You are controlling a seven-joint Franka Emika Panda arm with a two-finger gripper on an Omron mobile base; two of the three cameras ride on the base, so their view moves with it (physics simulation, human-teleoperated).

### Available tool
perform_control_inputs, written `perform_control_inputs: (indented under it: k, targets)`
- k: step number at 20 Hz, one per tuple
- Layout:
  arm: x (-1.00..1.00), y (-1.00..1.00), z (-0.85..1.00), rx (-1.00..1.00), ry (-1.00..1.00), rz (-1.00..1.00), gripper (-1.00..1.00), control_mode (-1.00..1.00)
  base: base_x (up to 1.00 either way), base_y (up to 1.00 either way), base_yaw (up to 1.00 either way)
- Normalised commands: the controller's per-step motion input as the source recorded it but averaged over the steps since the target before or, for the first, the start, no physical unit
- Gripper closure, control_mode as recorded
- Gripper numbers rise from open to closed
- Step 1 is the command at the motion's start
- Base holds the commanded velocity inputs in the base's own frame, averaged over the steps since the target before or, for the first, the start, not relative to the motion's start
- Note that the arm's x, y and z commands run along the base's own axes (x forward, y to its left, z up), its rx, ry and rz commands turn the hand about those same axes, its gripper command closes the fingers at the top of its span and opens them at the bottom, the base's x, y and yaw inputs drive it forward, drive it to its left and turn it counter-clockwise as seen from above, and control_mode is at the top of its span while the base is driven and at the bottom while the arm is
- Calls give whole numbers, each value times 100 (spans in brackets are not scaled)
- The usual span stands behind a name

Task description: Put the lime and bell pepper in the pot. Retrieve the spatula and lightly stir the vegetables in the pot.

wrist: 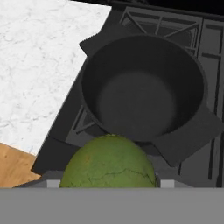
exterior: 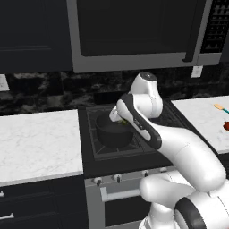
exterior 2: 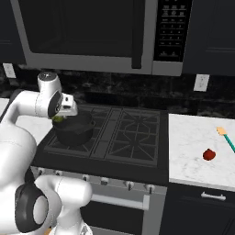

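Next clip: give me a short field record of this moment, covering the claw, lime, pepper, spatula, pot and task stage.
claw: above the pot's near rim, closed on the lime
lime: held in the claw, not yet in the pot
pot: on the stove's left burner, nothing inside
pepper: on the counter right of the stove
spatula: on the same counter, beyond the pepper
stage: lime about to be dropped in; pepper and stirring not yet done

arm hides pot's right side; lime cut off at bottom, hiding claw tips.
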Motion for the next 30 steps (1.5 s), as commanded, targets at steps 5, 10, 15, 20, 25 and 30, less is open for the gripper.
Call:
perform_control_inputs:
  k: [5,10,15,20,25,30]
  targets:
    - [51,5,-19,0,0,0,100,-100,0,0,0]
    - [44,4,-13,0,0,0,100,-100,0,0,0]
    - [37,2,-20,-2,0,0,100,-100,0,0,0]
    - [30,7,-27,-4,0,0,100,-100,0,0,0]
    - [19,1,-28,-3,0,0,100,-100,0,0,0]
    - [17,0,-26,-2,1,0,100,-100,0,0,0]
